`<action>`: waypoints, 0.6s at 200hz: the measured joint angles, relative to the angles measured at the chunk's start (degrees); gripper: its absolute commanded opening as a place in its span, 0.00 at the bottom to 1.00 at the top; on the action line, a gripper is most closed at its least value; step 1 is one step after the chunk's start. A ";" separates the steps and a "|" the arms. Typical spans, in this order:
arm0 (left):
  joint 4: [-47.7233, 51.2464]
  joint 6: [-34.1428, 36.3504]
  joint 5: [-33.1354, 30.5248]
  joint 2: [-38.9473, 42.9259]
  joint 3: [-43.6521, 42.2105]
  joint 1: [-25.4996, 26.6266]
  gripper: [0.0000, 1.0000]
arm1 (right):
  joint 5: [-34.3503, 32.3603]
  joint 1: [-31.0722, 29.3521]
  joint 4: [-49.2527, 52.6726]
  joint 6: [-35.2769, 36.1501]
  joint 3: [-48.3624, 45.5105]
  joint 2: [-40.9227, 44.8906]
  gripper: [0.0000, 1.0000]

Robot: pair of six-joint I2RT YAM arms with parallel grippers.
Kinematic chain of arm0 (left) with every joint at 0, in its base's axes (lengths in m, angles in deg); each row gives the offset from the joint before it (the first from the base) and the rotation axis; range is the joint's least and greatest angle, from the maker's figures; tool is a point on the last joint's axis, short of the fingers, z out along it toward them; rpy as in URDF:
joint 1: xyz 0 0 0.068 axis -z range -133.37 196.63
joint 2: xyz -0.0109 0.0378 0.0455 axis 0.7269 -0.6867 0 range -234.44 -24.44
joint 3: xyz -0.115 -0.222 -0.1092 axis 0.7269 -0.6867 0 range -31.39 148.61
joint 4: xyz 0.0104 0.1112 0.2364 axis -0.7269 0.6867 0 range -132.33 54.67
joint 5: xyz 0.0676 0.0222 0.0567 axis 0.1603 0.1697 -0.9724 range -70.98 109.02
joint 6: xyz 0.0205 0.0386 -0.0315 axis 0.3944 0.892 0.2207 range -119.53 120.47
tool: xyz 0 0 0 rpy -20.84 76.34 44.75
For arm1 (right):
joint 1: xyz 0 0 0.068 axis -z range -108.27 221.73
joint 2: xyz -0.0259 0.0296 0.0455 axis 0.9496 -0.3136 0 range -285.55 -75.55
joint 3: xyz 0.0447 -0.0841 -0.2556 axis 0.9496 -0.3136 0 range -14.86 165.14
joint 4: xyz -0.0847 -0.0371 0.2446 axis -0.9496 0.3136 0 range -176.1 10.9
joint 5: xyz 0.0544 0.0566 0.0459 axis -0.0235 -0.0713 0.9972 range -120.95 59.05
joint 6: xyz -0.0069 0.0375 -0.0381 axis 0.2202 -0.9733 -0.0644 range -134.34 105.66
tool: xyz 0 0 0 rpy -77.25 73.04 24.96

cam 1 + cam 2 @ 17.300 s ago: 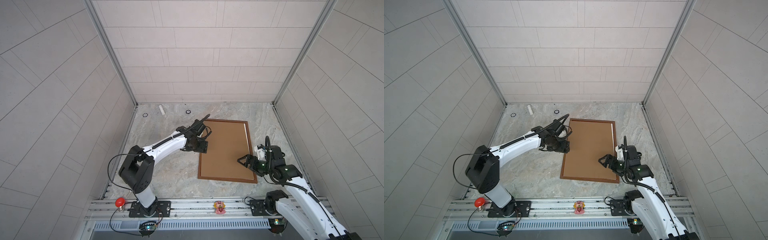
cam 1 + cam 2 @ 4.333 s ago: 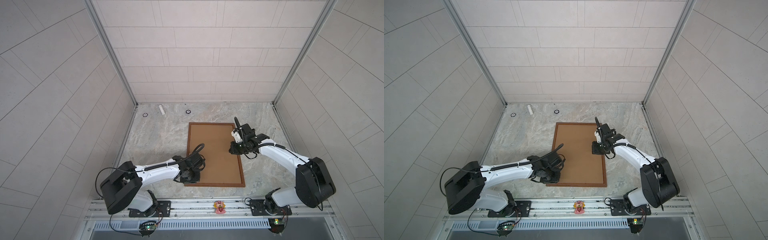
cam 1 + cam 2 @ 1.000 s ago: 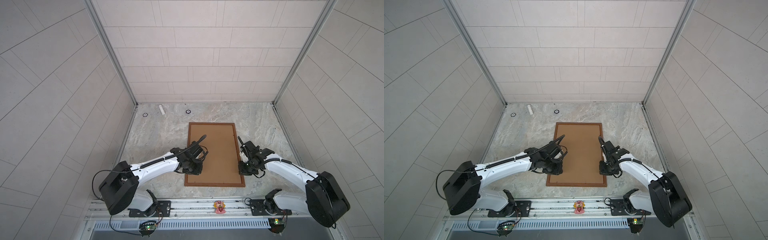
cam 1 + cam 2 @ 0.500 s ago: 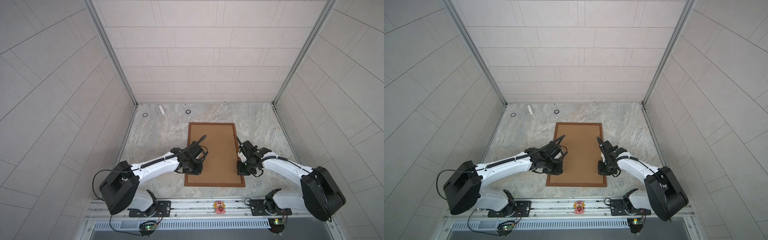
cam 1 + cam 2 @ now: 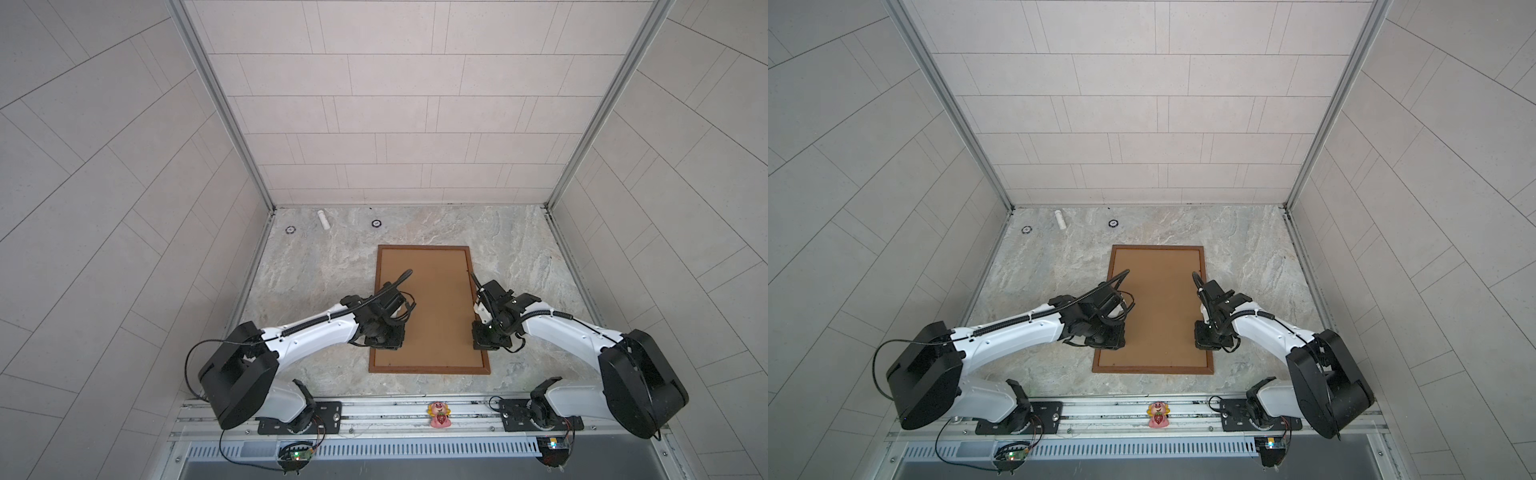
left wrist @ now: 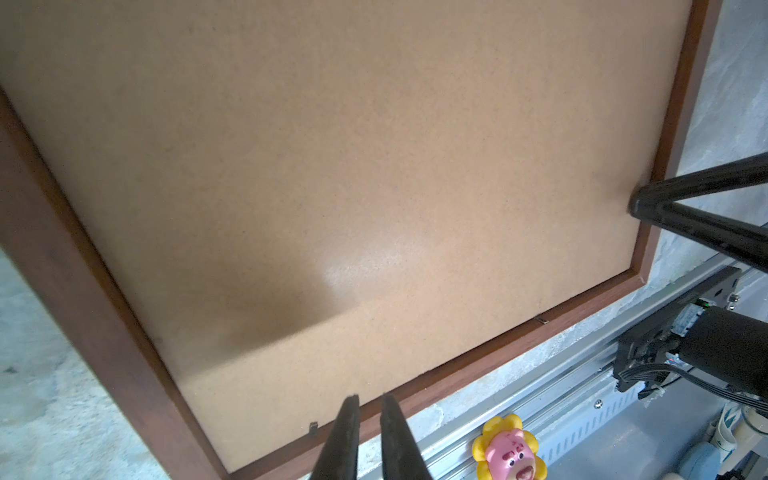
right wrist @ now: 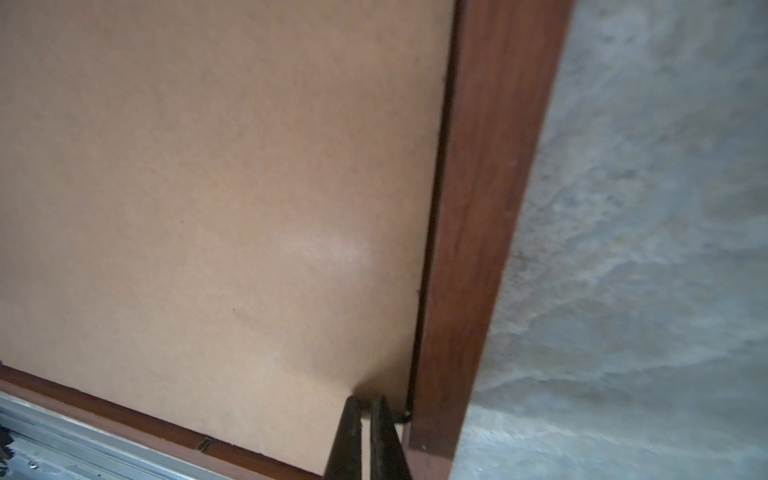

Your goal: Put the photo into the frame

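As the frame (image 5: 430, 370) lies flat, back up, on the table (image 5: 324, 266) with the backing board (image 5: 436, 299) seated inside, left gripper (image 6: 368, 397) hangs barely parted, empty, over the board's left side; right gripper (image 7: 365, 399) closed, tips on board by right rail.

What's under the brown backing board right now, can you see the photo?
The backing board lies flat inside the frame, filling its opening edge to edge. Nothing beneath it shows: no photo is visible in any view, so whether one lies underneath cannot be told.

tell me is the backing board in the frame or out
In. The backing board lies inside the frame, wood rim showing around it.
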 measured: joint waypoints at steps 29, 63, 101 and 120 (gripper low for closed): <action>0.20 -0.09 -1.09 1.77 -0.55 -0.52 0.18 | -1.38 -0.02 4.90 0.96 7.06 4.55 0.00; 0.04 -0.55 -2.23 4.42 -0.94 -0.94 0.18 | -2.84 -2.12 7.52 0.90 9.55 9.68 0.00; -0.46 -0.79 -1.84 2.34 -1.27 -1.03 0.18 | -7.67 -11.96 9.62 -1.81 6.40 10.69 0.00; -0.59 -0.79 -1.66 1.42 -1.27 -1.05 0.18 | -9.68 -17.25 9.73 -3.76 5.16 10.58 0.00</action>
